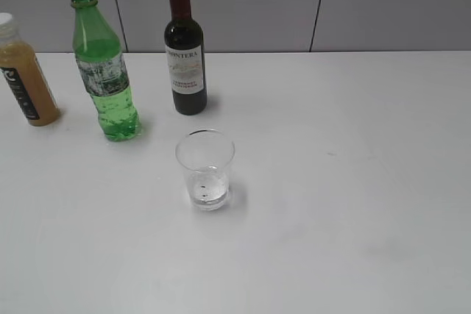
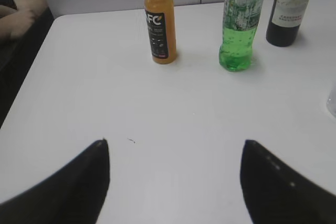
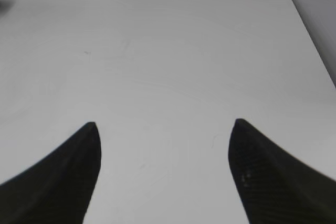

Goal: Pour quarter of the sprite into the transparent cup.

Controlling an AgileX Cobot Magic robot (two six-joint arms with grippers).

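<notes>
The sprite (image 1: 105, 71), a green capless bottle with a whitish label, stands upright at the back left of the white table (image 1: 353, 182). It also shows in the left wrist view (image 2: 240, 24). The transparent cup (image 1: 205, 169) stands upright in front of it, near the table's middle; its edge shows at the right border of the left wrist view (image 2: 332, 100). My left gripper (image 2: 176, 142) is open and empty over bare table, well short of the bottles. My right gripper (image 3: 164, 124) is open and empty over bare table. Neither gripper shows in the exterior view.
An orange juice bottle (image 1: 23, 71) with a white cap stands left of the sprite, also in the left wrist view (image 2: 159, 22). A dark wine bottle (image 1: 184, 49) with a red top stands right of the sprite, also in the left wrist view (image 2: 290, 6). A grey wall lies behind.
</notes>
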